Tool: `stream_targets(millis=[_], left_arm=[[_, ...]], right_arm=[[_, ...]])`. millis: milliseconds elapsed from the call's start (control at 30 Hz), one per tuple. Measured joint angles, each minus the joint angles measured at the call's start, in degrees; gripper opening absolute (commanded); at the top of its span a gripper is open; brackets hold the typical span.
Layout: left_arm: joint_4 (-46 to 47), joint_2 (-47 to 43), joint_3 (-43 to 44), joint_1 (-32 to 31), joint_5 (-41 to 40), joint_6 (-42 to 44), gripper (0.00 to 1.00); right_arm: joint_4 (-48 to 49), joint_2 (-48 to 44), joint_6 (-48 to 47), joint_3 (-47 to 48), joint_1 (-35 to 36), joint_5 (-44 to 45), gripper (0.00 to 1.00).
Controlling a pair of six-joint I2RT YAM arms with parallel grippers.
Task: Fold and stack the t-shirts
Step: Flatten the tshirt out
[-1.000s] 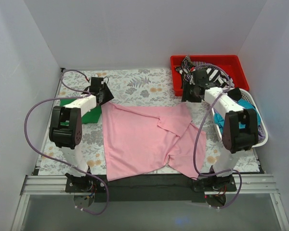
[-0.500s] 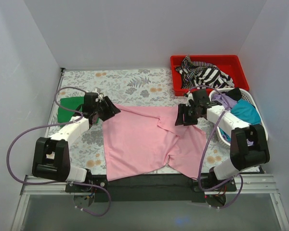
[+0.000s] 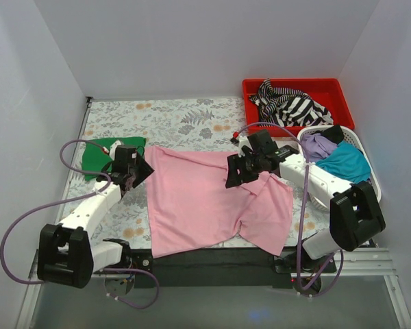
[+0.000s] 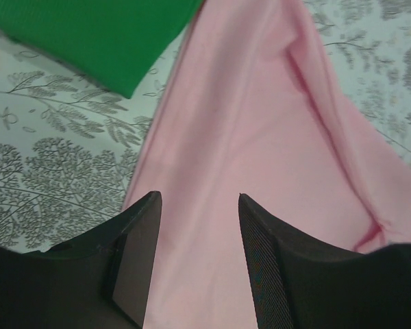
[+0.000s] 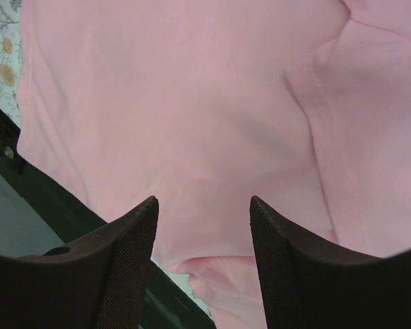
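Note:
A large light pink t-shirt (image 3: 198,199) lies spread and partly folded over on the table's middle. It fills the left wrist view (image 4: 260,137) and the right wrist view (image 5: 192,103). A folded dark green t-shirt (image 3: 99,154) lies at the left, also in the left wrist view (image 4: 103,34). My left gripper (image 3: 140,171) is open and empty over the pink shirt's left edge (image 4: 198,199). My right gripper (image 3: 234,175) is open and empty above the pink shirt's upper right part (image 5: 202,202). A black-and-white striped shirt (image 3: 291,106) lies in the red bin. Purple (image 3: 318,145) and teal (image 3: 346,161) shirts sit in the white basket.
A red bin (image 3: 329,89) stands at the back right. A white basket (image 3: 373,188) stands at the right edge. The table carries a floral cloth (image 3: 185,120). A black strip (image 3: 219,259) runs along the near edge.
Both arms have swung toward the near edge. The left gripper moved from the pink shirt's upper left corner along its left edge. The right gripper moved left over the pink shirt.

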Motion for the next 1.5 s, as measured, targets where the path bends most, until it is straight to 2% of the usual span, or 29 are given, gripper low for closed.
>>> stream_targets(millis=[233, 400, 667, 700, 733, 833, 900, 933, 967, 1333, 1500], left_arm=[[-2.5, 7.5, -0.2, 0.0, -4.0, -0.8, 0.45], [-2.3, 8.9, -1.8, 0.0, -4.8, -1.5, 0.45], [2.2, 12.7, -2.1, 0.0, -3.9, -1.8, 0.41], [3.1, 13.0, -2.1, 0.0, -3.7, -1.8, 0.38], [3.8, 13.4, -2.1, 0.0, -3.6, -1.8, 0.30], [5.8, 14.4, -2.2, 0.0, -3.1, -1.9, 0.17], [7.1, 14.7, -2.6, 0.1, -2.8, -1.8, 0.13], [7.5, 14.7, -2.9, 0.1, -2.7, -1.8, 0.04], [8.0, 14.7, -3.1, 0.1, -2.5, -2.0, 0.00], [10.0, 14.3, -3.9, 0.1, -0.3, -0.3, 0.00], [3.0, 10.2, -0.4, 0.1, 3.7, 3.7, 0.00]], right_arm=[[-0.2, 0.0, 0.2, 0.9, 1.9, 0.6, 0.63], [-0.3, 0.0, 0.4, 0.9, 2.0, 1.6, 0.63], [-0.3, 0.0, 0.4, 0.9, 2.0, 2.4, 0.63], [-0.3, 0.0, 0.4, 0.9, 2.0, 2.6, 0.63], [-0.3, 0.0, 0.4, 0.9, 2.0, 2.8, 0.63], [-0.3, -0.2, 0.5, 0.9, 2.0, 3.2, 0.63], [-0.4, -0.4, 0.6, 0.9, 2.0, 3.3, 0.63], [-0.4, -0.5, 0.6, 0.9, 2.0, 3.4, 0.63], [-0.4, -0.5, 0.6, 0.9, 2.0, 3.5, 0.63], [-0.5, -0.6, 0.7, 0.9, 2.0, 4.6, 0.63], [-0.6, -0.9, 0.8, 0.7, 2.0, 4.9, 0.63]])
